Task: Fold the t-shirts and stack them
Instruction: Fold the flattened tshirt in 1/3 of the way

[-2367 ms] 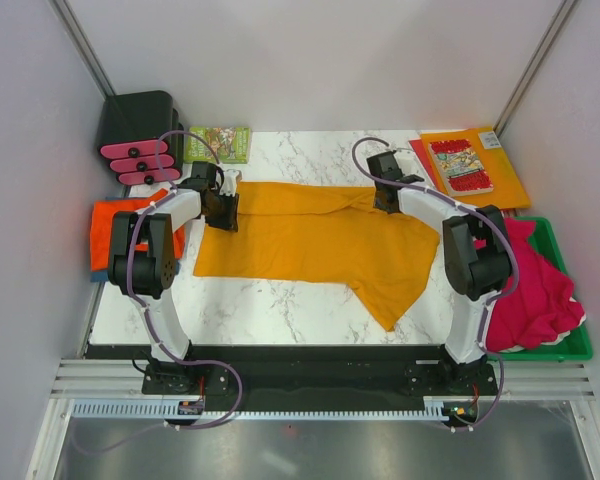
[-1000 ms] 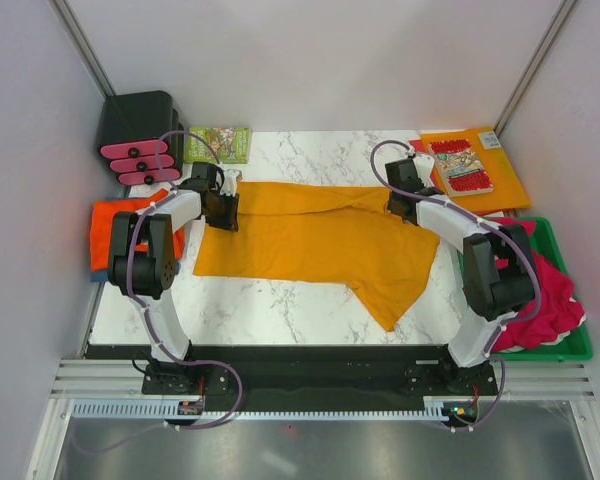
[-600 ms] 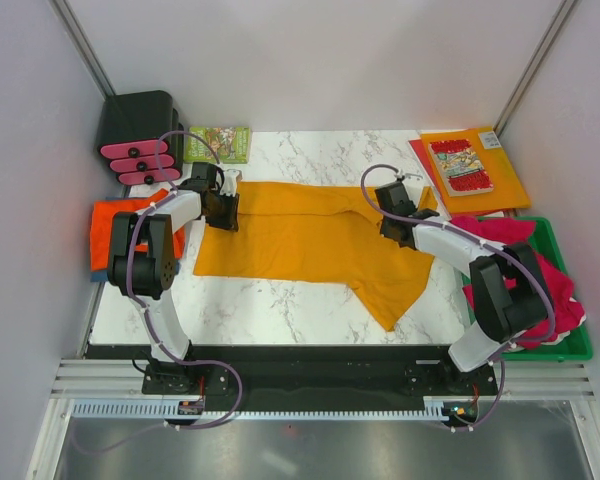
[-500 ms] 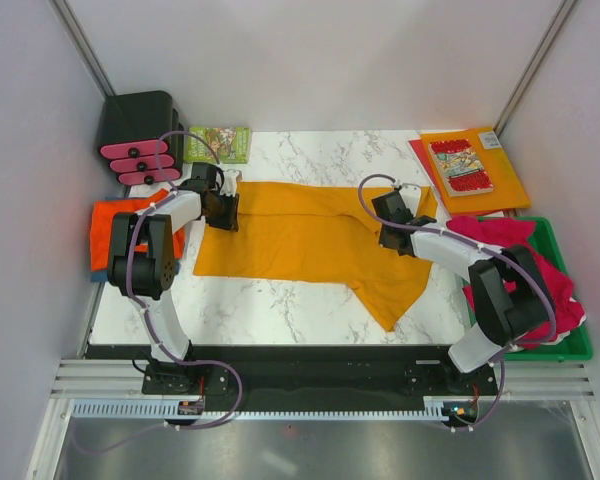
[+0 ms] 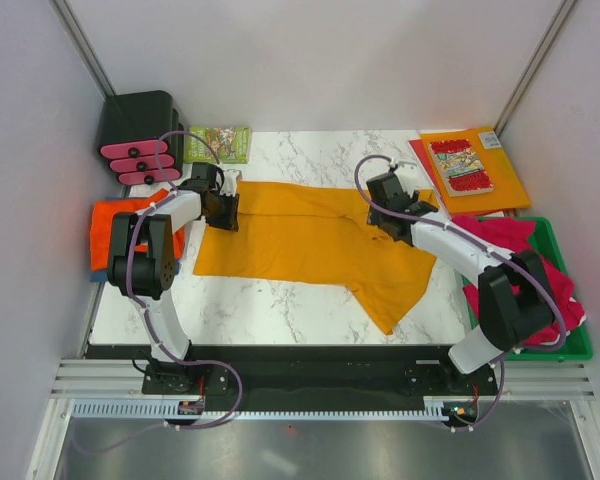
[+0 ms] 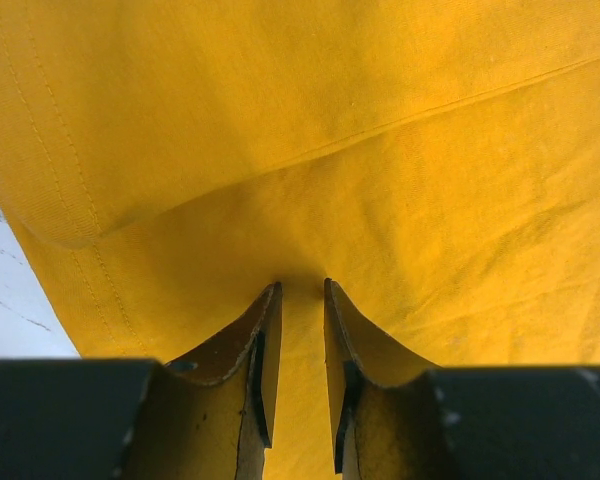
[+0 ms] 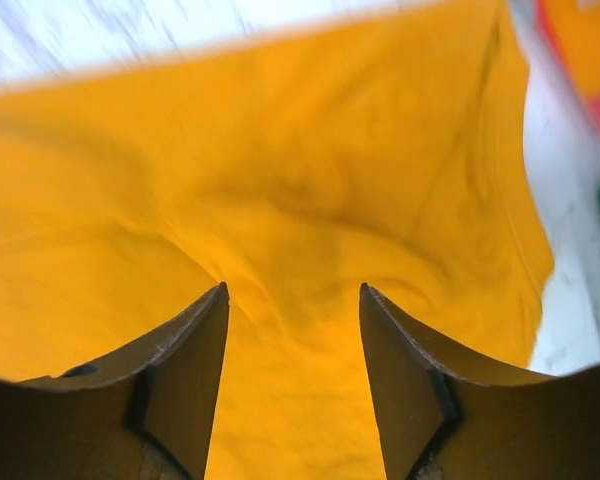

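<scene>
Left wrist: mustard t-shirt under slightly open, empty fingers.

No writing is legible — the comic book is too small.

White marble counter. A mustard t-shirt lies spread across its middle; a folded red-orange t-shirt at the left edge; a green booklet at the far left; an orange folder bearing a comic book at the far right corner.
</scene>
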{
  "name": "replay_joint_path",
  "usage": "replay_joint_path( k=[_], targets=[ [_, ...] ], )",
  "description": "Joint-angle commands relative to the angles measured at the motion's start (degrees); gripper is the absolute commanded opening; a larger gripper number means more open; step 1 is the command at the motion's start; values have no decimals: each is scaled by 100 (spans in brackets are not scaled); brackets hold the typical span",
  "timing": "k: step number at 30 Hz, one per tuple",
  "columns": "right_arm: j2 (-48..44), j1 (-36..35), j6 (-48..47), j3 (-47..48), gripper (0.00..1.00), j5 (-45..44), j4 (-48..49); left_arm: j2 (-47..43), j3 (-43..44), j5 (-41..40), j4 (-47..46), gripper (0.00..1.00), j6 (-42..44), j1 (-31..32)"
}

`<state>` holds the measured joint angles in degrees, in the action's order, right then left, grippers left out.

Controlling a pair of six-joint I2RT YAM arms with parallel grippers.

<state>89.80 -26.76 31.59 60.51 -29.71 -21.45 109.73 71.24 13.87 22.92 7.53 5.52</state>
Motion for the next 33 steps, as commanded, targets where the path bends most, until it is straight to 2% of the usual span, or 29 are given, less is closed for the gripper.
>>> replay_joint_path(
  k=[1, 2, 4, 5, 6, 10, 15, 22, 27, 33],
  targets=[
    [606, 232, -470, 1162, 56, -333, 194, -154, -49, 20, -68, 31, -23, 55],
    [783, 294, -496, 1304, 39, -281, 168, -163, -32, -50, -94, 31, -76, 55],
    [1326, 487, -558, 1777, 19, -210, 11, -180, 99, -103, -165, 31, -146, 46],
    [1495, 523, -567, 1919, 6, -201, -17, -180, 170, -138, -173, 31, -199, 46],
    [1662, 558, -575, 2173, 1, -193, -34, -172, 249, -174, -191, 31, -225, 46],
    [2461, 716, -584, 2649, 0, -26, -113, -49, 758, -323, -235, 32, -287, 46],
    [2964, 778, -531, 3019, 0, 45, -192, 215, 1356, -534, -314, 33, -366, 11],
    [3360, 795, -567, 3151, 0, 54, -289, 1409, 2815, -736, 300, 33, -235, 2],
    [3544, 839, -576, 3212, 0, 71, -386, 2007, 3158, -824, 556, 32, -120, 11],
    [3860, 936, -532, 3546, 0, 194, -640, 2306, 3246, -894, 793, 31, -32, 2]
  ],
)
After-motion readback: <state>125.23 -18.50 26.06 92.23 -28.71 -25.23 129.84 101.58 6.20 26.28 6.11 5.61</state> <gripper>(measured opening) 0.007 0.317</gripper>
